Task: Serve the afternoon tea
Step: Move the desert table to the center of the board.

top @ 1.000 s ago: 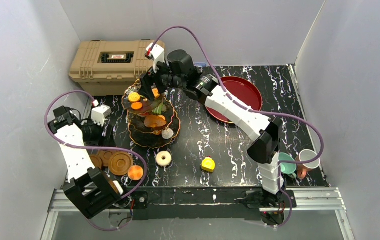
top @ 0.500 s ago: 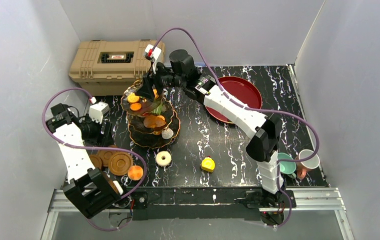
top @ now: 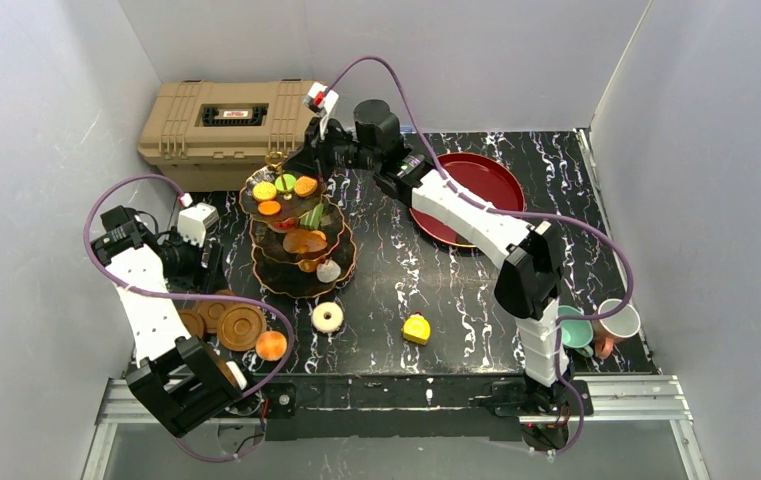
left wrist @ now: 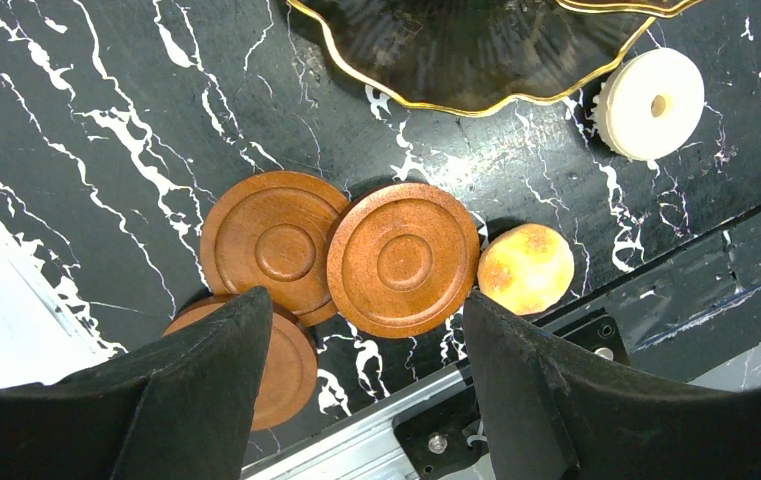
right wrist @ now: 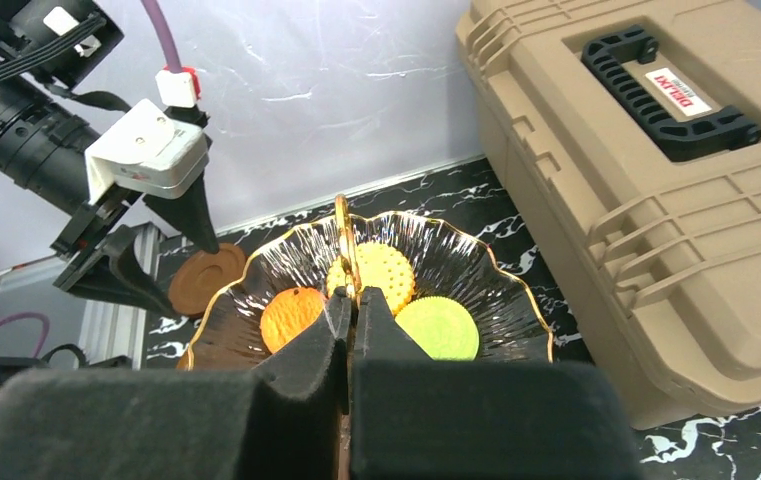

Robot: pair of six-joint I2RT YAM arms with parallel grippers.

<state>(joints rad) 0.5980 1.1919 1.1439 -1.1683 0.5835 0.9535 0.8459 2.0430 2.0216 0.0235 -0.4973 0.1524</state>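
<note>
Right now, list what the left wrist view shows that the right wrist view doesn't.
Left wrist only: white donut, orange sweet. Right wrist only: tan case, right gripper shut on the stand's gold handle, three top-tier sweets. Both: stand, left gripper, open, brown saucers (three versus one), marbled table.
</note>
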